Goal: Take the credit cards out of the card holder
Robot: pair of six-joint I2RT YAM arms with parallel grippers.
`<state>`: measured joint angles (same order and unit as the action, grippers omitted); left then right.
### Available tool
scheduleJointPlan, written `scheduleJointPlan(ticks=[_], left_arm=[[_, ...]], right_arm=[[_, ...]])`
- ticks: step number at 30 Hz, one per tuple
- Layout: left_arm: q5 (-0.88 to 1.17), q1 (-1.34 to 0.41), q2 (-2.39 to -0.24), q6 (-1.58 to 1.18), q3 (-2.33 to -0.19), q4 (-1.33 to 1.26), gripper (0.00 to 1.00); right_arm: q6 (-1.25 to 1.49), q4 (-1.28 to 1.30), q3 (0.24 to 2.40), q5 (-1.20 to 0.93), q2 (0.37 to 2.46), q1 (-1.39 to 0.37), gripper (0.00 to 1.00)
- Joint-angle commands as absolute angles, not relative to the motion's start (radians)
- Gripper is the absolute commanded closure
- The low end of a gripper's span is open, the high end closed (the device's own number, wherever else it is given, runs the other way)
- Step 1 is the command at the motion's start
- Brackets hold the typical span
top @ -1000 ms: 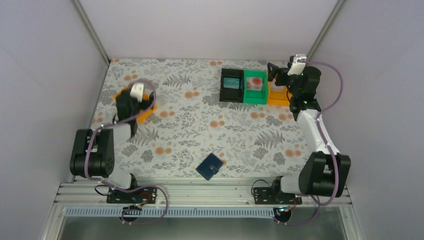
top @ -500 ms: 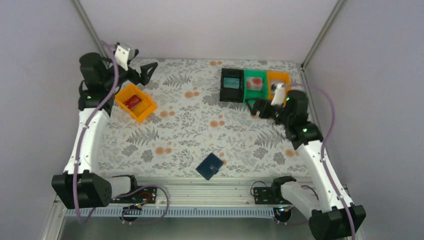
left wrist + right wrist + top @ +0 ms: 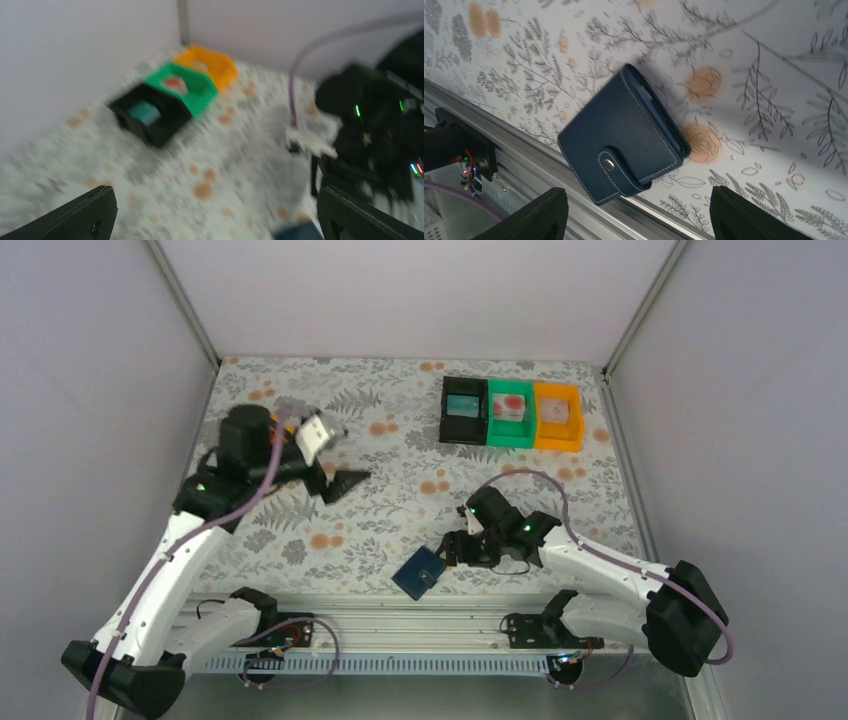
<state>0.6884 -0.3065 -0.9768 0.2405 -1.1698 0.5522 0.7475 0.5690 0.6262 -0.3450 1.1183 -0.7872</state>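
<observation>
Card holder (image 3: 624, 142), a small navy-blue stitched folding wallet, lies snapped shut on the flowered table (image 3: 400, 465), at its near edge beside the metal rail (image 3: 400, 618). No credit cards are showing. Right gripper (image 3: 452, 548) hovers just over it, jaws spread wide and empty, seemingly lining up a grasp. Left gripper (image 3: 340, 483) hangs well apart, fully open and empty, probably waiting to help unfold it.

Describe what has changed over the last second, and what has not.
The right hand swung from the far bins down to the closed card holder at the near edge. The left hand swung from the left side toward the middle. Neither holds anything. Card holder and bins stayed put.
</observation>
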Motion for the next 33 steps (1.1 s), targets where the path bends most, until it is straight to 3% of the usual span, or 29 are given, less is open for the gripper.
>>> scheduleJointPlan(ticks=[1,4,7,11,17,25,30,33], left_arm=[[0.583,-0.454,-0.947,0.387,-0.965,0.708,0.0],[0.515,-0.625,-0.985,0.513,-0.911,0.672,0.0],[0.301,-0.84,-1.066,0.699,-0.895,0.64,0.0],[0.166,-0.983,-1.188,0.91,-0.802,0.523,0.03],[0.192,-1.051,-1.289,1.071,-0.662,0.342,0.07],[0.169,-1.061,-1.38,1.085,-0.605,0.19,0.09],[0.145,-1.06,-1.402,1.106,-0.541,0.097,0.16],[0.149,-1.061,-1.405,1.106,-0.541,0.082,0.17]], right_arm=[[0.832,0.451,0.552,-0.415,1.106,-0.801,0.29],[0.814,0.411,0.511,-0.444,1.147,-0.778,0.34],[0.776,0.307,0.482,-0.553,1.227,-0.736,0.43],[0.706,0.345,0.506,-0.545,1.296,-0.706,0.52],[0.638,0.279,0.481,-0.624,1.338,-0.655,0.59],[0.57,0.262,0.513,-0.698,1.386,-0.649,0.65],[0.544,0.26,0.531,-0.721,1.413,-0.648,0.75],[0.534,0.249,0.538,-0.734,1.429,-0.648,0.87]])
